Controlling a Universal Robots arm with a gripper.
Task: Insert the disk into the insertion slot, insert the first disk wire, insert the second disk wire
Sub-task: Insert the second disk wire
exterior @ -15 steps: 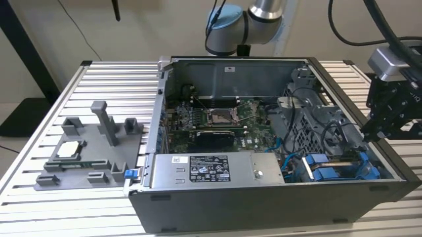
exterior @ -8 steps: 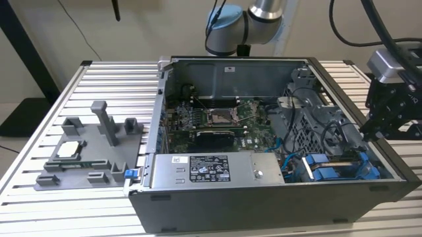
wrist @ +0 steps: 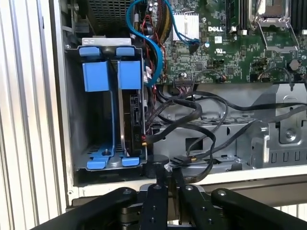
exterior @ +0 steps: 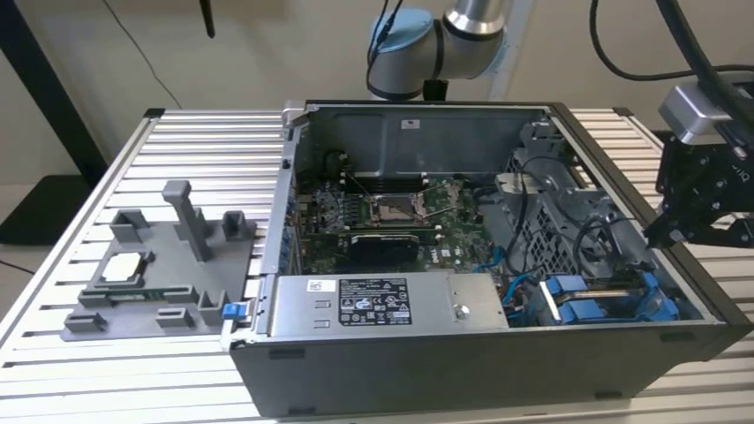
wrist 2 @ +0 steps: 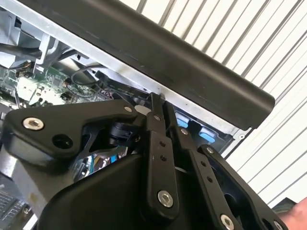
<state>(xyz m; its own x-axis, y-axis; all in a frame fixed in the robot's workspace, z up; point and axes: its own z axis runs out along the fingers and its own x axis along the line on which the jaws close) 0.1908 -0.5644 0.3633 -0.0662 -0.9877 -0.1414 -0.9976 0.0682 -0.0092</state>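
Nearest, at the exterior view's right, the dark grey metal insertion slot with bright blue fittings sits in the open grey computer case. A dark disk looks seated there, its end facing the loose black wires for plugging, I'd judge. The black gripper hangs just beside the bay, fingers pressed close together. Nipping a wire? Cannot tell. Farther back, the silver-and-blue arm stands behind the case's far wall.
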